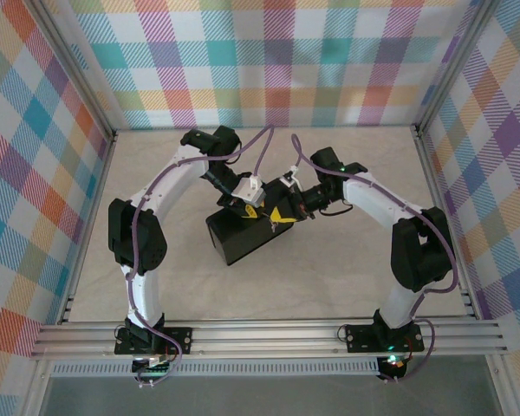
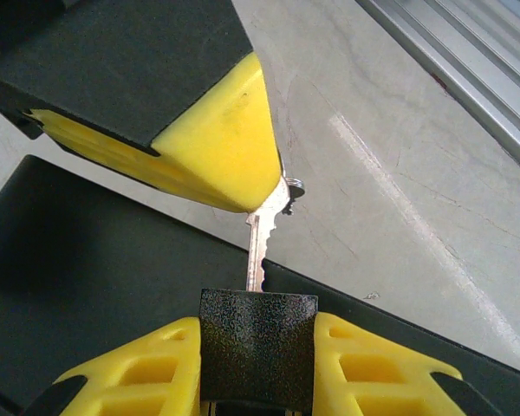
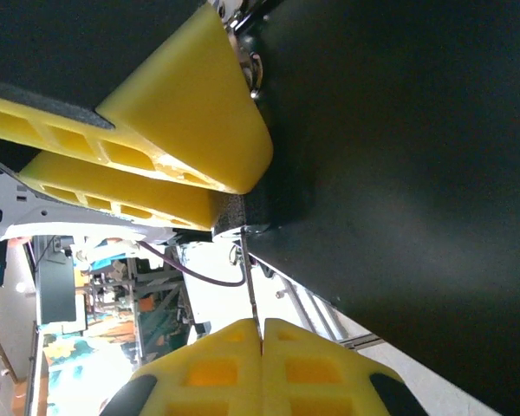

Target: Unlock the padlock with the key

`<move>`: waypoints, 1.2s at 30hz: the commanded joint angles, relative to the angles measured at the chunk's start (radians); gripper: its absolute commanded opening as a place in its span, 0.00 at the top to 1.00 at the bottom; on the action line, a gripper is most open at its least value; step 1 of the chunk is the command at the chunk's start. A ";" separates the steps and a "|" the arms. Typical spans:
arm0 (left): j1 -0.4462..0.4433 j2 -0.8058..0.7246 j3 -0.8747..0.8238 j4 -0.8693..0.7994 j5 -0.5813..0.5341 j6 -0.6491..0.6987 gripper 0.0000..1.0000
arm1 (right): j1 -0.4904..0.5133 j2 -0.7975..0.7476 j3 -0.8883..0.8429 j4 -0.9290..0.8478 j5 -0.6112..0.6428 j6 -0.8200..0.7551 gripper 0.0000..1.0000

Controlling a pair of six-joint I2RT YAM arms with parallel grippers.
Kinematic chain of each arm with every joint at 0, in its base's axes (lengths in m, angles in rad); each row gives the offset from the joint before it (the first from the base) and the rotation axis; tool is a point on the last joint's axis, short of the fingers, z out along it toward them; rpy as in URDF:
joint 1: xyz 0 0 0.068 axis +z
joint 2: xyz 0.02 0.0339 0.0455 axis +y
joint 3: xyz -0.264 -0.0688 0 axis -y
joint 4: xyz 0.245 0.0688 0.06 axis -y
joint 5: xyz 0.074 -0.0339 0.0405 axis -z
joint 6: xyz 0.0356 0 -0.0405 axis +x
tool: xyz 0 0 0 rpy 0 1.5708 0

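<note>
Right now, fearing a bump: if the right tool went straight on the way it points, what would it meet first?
Most likely the padlock, clamped in the left tool: the key pinched in the right tool runs into it. The black box lies close beside that line; depth is unclear.

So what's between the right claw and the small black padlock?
The thin silvery toothed key, spanning from right claw to black padlock, in the left wrist view.
</note>
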 commanded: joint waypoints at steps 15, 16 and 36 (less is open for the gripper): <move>-0.021 -0.002 -0.025 -0.002 -0.002 -0.057 0.74 | 0.018 -0.075 -0.125 0.369 -0.026 0.298 1.00; -0.021 -0.004 -0.027 0.008 -0.002 -0.070 0.74 | 0.019 -0.083 -0.141 0.414 -0.034 0.339 1.00; -0.022 -0.009 -0.047 0.044 0.037 -0.117 0.74 | 0.061 -0.044 -0.082 0.544 0.034 0.505 1.00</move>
